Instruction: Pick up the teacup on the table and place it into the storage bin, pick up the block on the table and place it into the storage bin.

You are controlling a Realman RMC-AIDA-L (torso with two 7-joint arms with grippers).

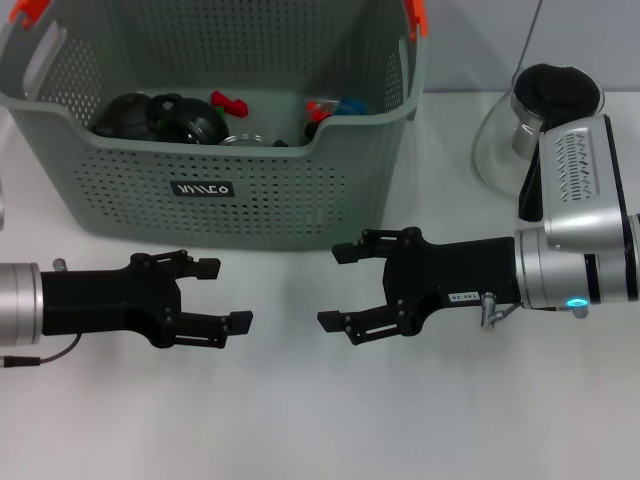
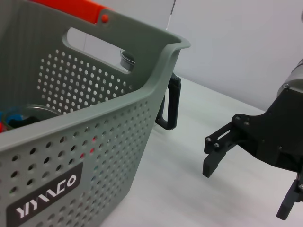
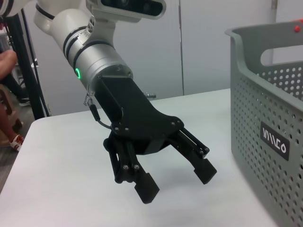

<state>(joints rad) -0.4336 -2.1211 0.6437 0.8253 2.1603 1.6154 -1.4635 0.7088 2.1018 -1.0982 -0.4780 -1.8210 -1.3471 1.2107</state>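
Both grippers, left (image 1: 222, 294) & right (image 1: 340, 288), empty, near storage bin (image 1: 250, 190) front; teacup maybe inside.

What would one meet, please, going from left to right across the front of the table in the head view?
Left pincer, open → right pincer, open, facing it → right arm's silver wrist. Behind them stands the bin, and at the far right the carafe.

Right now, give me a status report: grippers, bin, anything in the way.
Left gripper and right gripper open, empty, facing each other in front of the storage bin. Bin holds assorted items. Glass carafe by bin's right side.
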